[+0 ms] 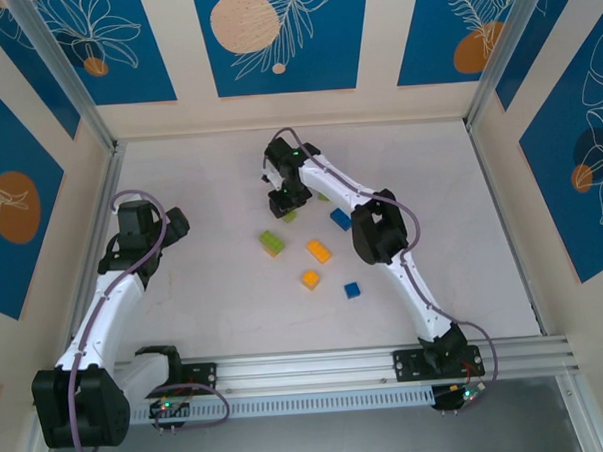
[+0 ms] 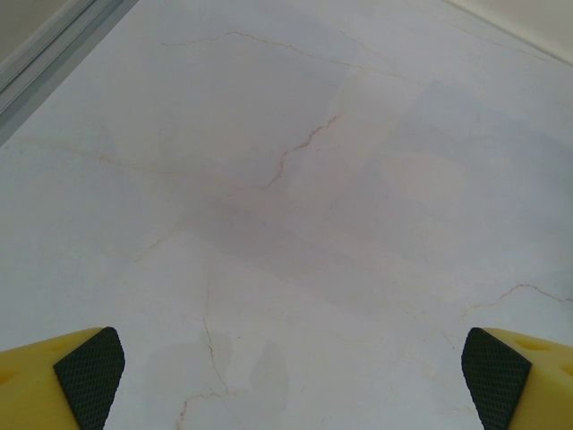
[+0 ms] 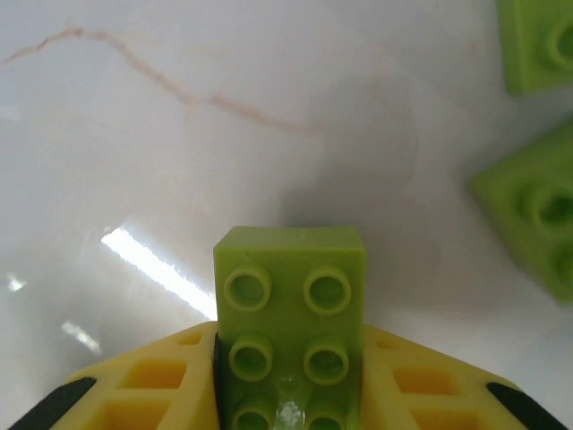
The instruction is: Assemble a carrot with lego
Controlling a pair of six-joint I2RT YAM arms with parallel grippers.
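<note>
My right gripper (image 1: 283, 202) is far out at mid-table, shut on a lime green lego brick (image 3: 288, 296). The brick sits studs-up between the yellow fingers (image 3: 152, 381), its front end sticking out past them. Two more lime bricks (image 3: 537, 40) (image 3: 533, 210) lie close by at the right of the wrist view. From above I see a lime brick (image 1: 272, 242), two orange bricks (image 1: 319, 250) (image 1: 310, 279) and two blue bricks (image 1: 340, 218) (image 1: 352, 290) scattered mid-table. My left gripper (image 1: 171, 227) hangs open at the left, over bare table (image 2: 291, 376).
The white marbled table (image 1: 199, 170) is boxed in by walls with blue panels and metal rails at left (image 1: 102, 135) and right (image 1: 501, 207). An aluminium rail (image 1: 308, 366) carries the arm bases along the near edge.
</note>
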